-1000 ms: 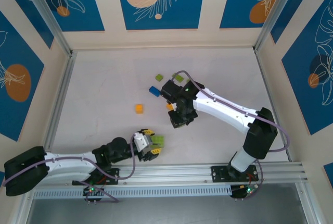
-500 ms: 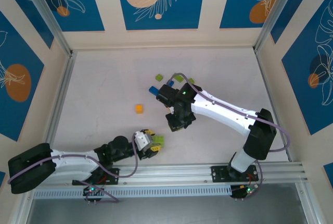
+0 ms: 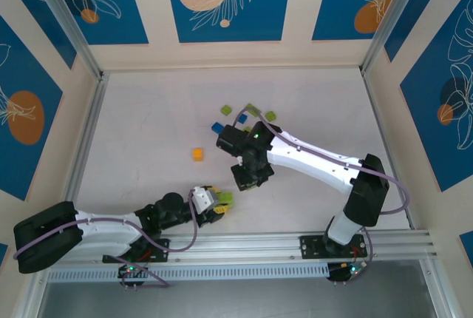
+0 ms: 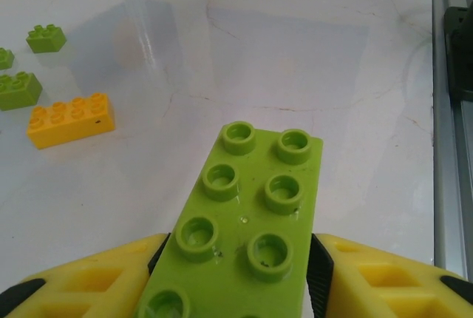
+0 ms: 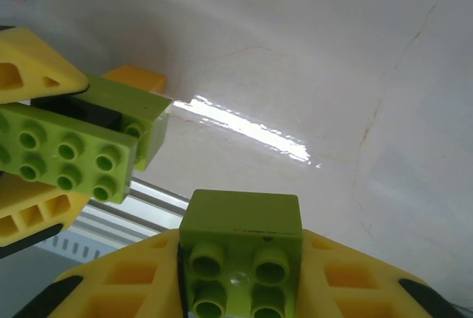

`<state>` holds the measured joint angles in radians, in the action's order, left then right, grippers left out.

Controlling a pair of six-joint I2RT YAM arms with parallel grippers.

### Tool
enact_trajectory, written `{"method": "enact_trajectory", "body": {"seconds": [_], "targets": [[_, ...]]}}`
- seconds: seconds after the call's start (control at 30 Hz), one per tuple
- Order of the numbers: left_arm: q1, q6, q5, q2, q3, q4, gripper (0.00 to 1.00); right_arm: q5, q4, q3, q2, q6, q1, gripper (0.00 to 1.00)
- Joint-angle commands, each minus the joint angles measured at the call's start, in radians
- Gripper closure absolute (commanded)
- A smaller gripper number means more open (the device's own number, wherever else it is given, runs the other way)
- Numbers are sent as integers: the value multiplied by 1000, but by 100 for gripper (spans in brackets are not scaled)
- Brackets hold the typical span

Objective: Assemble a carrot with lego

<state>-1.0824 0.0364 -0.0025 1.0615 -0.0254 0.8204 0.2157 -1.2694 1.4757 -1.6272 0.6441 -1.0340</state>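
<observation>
Grips a long lime brick [image 4: 247, 214] in the left gripper [image 4: 240, 244], studs up, with the yellow fingers [image 4: 96, 281] pressed against both long sides (lifted or resting on the surface, cannot tell). Found in the top view near the 6 o'clock edge of the table [image 3: 148, 111], a little left of centre. Clamps a small lime brick [image 5: 240, 218], four studs showing, between the closed-in fingers of the right gripper [image 5: 242, 259], at 1 o'clock of the long one, near it but apart. Farther out, at 11 o'clock of the left gripper and well apart, an orange brick [image 3: 197, 154] lying loose. At 11 o'clock of the right gripper, a blue brick [image 3: 217, 127]. Around 12 o'clock beyond that, loose lime bricks [image 3: 253, 109], scattered singly on the pale tabletop.
</observation>
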Motion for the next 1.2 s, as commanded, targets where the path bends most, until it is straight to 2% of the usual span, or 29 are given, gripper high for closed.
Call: {"method": "enact_trajectory", "body": {"seconds": [0.0,0.2,0.77,1.17], "targets": [[9,14,24,22,-23,45,51,-39,6,13,-18,69,-28,67],[9,16,26,25,-24,46,56,-44,45,32,-48,91,-54,67],[9,22,12,45,-27,57,65,-59,115,48,-100,-9,-65,68],[9,24,6,63,-34,57,66,-48,125,21,-102,-11,-73,68]]}}
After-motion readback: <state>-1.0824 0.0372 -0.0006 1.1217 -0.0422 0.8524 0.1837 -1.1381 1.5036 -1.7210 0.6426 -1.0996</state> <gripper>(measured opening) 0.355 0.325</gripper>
